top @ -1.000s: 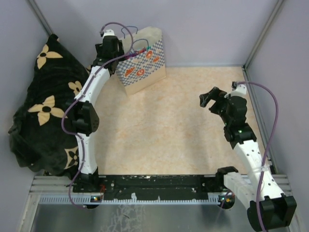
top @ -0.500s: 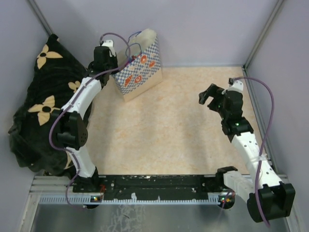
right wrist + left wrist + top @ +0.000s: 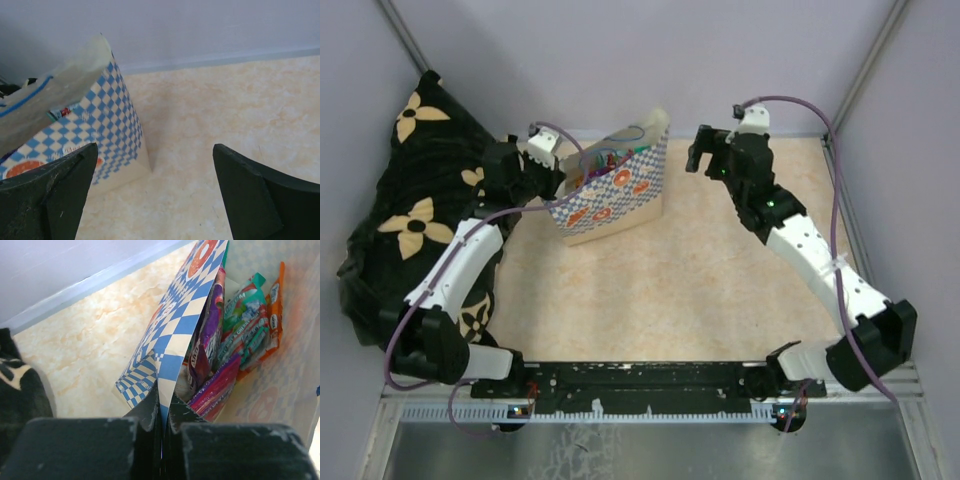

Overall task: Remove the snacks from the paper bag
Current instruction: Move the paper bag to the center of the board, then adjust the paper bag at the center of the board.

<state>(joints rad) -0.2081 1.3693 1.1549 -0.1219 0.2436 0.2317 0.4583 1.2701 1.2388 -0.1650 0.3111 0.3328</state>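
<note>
One paper bag [image 3: 610, 200] on beige marbled table [image 3: 720, 290]; lilac walls [image 3: 750, 60].

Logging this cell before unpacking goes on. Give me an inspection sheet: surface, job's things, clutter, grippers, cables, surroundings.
Surface: beige marbled table.
Job's things: checkered paper bag stands near the back wall, mouth open; snacks inside it, with purple, teal and orange packs showing.
Clutter: black cloth with cream flowers heaped at the left.
Grippers: left gripper shut on the bag's rim; right gripper open, beside the bag, not touching.
Cables: purple cables loop along both arms.
Surroundings: lilac walls; metal rail at the near edge.
</note>
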